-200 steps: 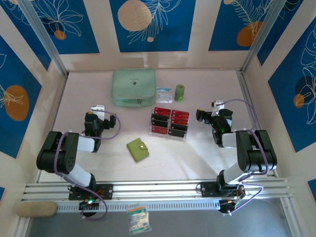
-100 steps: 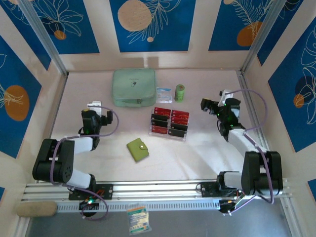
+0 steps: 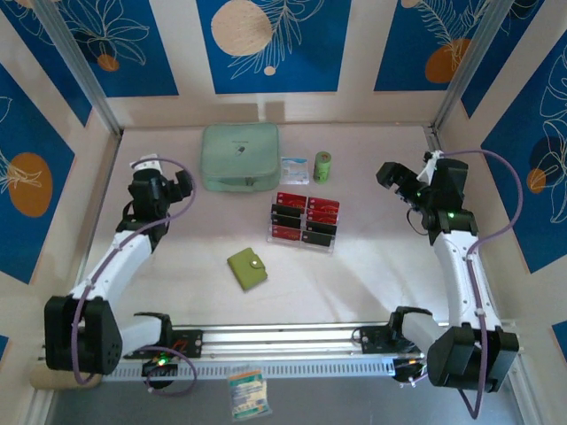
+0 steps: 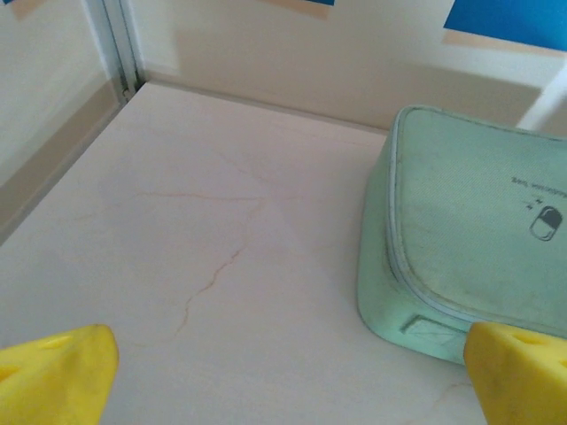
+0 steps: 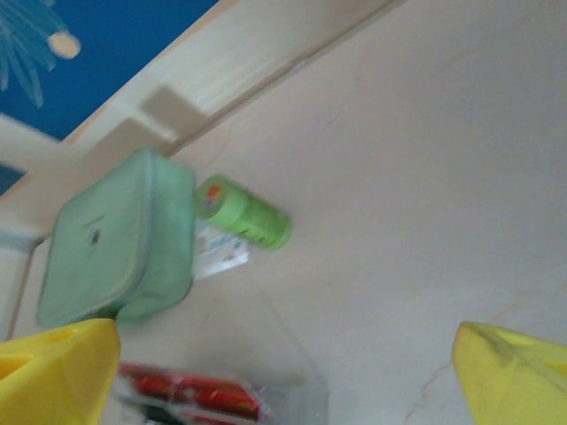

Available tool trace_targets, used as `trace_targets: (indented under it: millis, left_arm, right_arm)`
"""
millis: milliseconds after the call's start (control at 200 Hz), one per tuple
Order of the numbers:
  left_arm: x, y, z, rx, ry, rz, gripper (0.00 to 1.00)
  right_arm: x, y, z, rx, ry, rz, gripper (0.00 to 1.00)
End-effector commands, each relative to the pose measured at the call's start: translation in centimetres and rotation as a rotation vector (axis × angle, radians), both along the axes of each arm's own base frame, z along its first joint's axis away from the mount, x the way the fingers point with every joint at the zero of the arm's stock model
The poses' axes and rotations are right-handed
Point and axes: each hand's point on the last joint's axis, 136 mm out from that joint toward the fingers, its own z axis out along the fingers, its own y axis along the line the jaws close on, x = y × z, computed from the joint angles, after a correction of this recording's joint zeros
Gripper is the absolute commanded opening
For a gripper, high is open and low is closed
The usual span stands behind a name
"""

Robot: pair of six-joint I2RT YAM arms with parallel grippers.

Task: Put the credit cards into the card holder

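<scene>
The card holder [image 3: 247, 268], an olive-green wallet snapped closed, lies flat near the middle front of the table. Red and dark credit cards [image 3: 306, 218] stand in a clear tiered rack behind it; a blurred red card [image 5: 197, 395] shows in the right wrist view. My left gripper [image 3: 180, 183] is open over the left rear of the table, beside the mint pouch, with bare table between its yellow fingertips [image 4: 55, 370]. My right gripper [image 3: 388, 173] hangs open at the right rear, well right of the rack, its fingertips [image 5: 512, 370] holding nothing.
A pale mint zip pouch [image 3: 240, 157] sits at the back centre, also seen as a pouch [image 4: 478, 221] close to my left gripper. A green cylinder [image 3: 322, 166] and a small white packet [image 3: 294, 169] lie to the right of the pouch, behind the clear rack [image 3: 330, 244]. Walls enclose the table.
Both arms have stretched out toward the back of the table. The left gripper moved back and left, the right gripper back and right. Nothing on the table has shifted.
</scene>
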Motion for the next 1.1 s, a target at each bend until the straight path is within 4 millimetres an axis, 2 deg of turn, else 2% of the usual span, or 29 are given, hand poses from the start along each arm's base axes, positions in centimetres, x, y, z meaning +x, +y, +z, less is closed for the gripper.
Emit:
trace_targets:
  millis: [0, 205, 460, 645, 910, 1020, 1095]
  left_arm:
    - [-3.0, -0.9, -2.2, -0.088, 0.157, 0.001, 1.0]
    - [-5.0, -1.8, -2.2, -0.102, 0.234, -0.045, 1.0]
    - [-7.9, -3.0, -2.8, -0.157, 0.32, -0.095, 1.0]
    - [-9.0, -3.7, -2.5, -0.171, 0.338, -0.127, 1.0]
    - [-8.8, -4.7, -1.7, -0.186, 0.341, -0.176, 1.0]
    - [-8.4, -5.5, -1.9, -0.211, 0.329, -0.187, 1.0]
    - [-8.2, -5.8, -2.2, -0.211, 0.326, -0.19, 1.0]
  right_arm:
    - [-2.7, 2.5, -0.5, -0.016, 0.102, 0.104, 0.94]
    - [-5.9, 4.7, -1.1, -0.018, 0.144, 0.156, 0.94]
    - [-10.1, 8.9, -1.9, -0.02, 0.171, 0.273, 0.91]
    - [-12.5, 12.7, -4.7, -0.024, 0.221, 0.369, 0.89]
    - [-14.1, 19.0, -9.1, -0.169, 0.283, 0.489, 0.88]
    - [-13.9, 21.7, -10.1, -0.242, 0.308, 0.536, 0.88]
    - [-13.5, 23.7, -10.1, -0.278, 0.313, 0.564, 0.88]
